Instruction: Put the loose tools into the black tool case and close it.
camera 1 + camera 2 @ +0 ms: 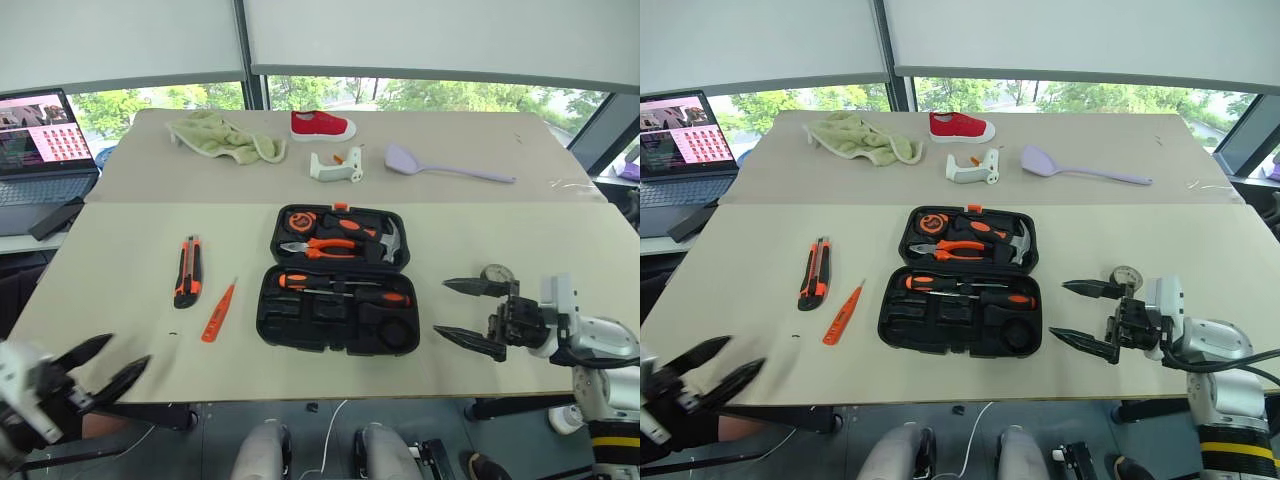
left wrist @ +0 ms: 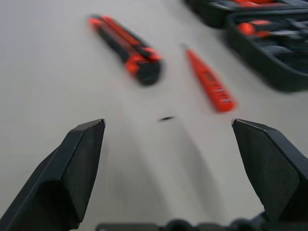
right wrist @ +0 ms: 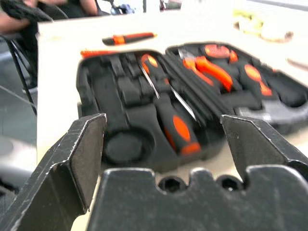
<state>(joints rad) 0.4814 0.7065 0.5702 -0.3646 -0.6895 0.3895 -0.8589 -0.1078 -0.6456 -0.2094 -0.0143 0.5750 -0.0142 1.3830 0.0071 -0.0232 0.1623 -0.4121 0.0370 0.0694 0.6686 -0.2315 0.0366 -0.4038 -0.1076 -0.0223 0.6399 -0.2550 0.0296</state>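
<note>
The black tool case [image 1: 300, 325] lies open in the middle of the table. Its far half holds orange-handled pliers and a hammer. Two black-and-orange screwdrivers [image 1: 385, 296] rest in its near half. To the case's left, the utility knife [image 1: 187, 270] and the slim orange tester screwdriver [image 1: 218, 311] lie loose on the table. A small round roll [image 1: 497, 273] sits right of the case, just behind my right gripper [image 1: 441, 307], which is open, empty and pointing at the case. My left gripper [image 1: 128, 352] hangs open and empty at the table's near left edge, short of the knife [image 2: 127, 48] and tester [image 2: 209, 82].
Along the far side of the table are a green cloth [image 1: 225, 135], a red shoe [image 1: 322, 125], a white fitting [image 1: 335, 165] and a lilac spatula [image 1: 445, 168]. A laptop [image 1: 40, 145] stands off the table's left end.
</note>
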